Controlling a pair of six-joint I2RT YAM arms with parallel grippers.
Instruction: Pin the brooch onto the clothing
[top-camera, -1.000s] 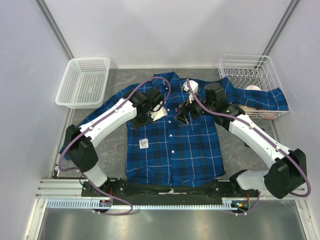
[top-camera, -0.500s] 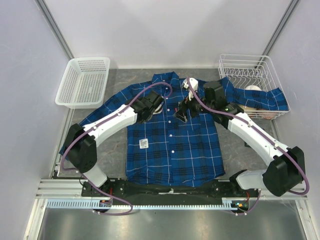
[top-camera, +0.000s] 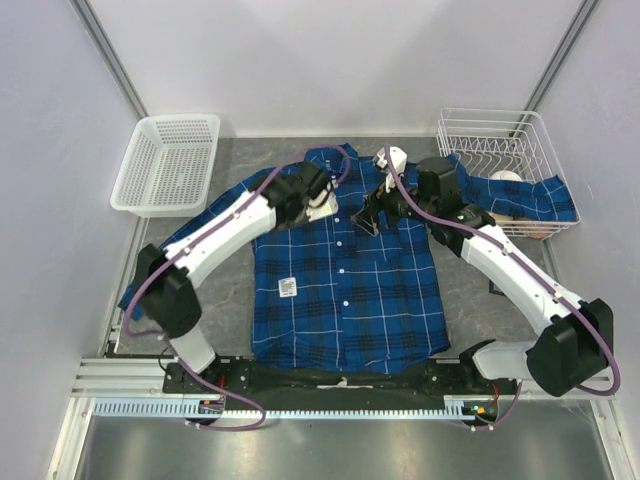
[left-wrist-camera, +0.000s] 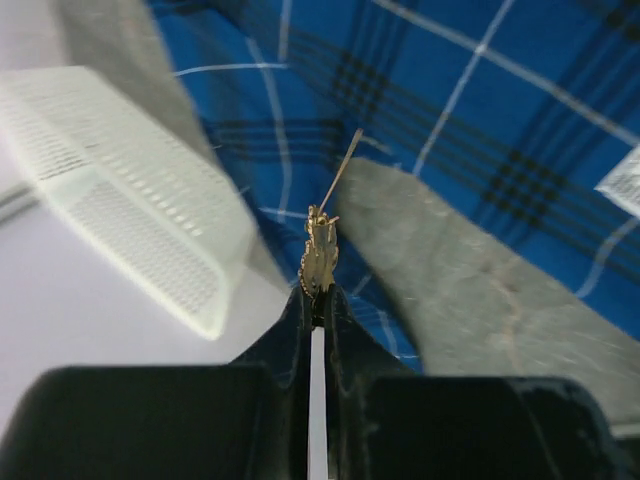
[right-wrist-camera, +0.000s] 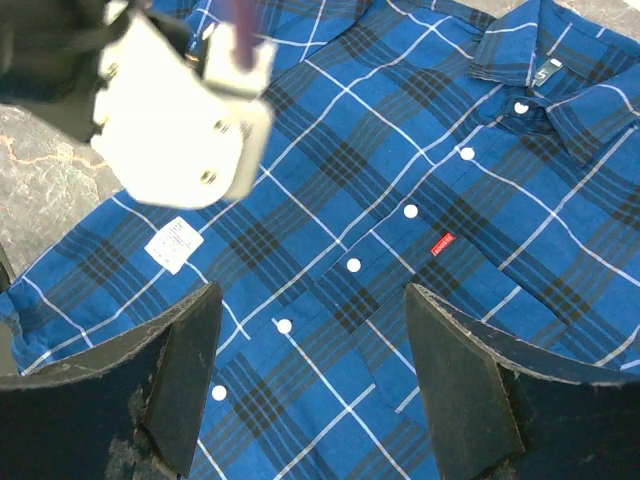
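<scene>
The blue plaid shirt (top-camera: 345, 290) lies on the grey bench (top-camera: 228, 305), with a white plastic basket (top-camera: 128, 190) behind left and a white wire rack (top-camera: 495, 128) behind right.

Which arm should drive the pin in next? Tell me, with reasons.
Left. The left hand is shut on the brooch, its pin pointing out toward the shirt. The right hand hangs open and empty above the shirt front; it could only steady fabric.

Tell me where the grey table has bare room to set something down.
Free: grey table left of the blue plaid shirt's hem, right of it, and behind, between the white plastic basket and the collar. Crowded: the upper shirt, under the left gripper and right gripper.
</scene>
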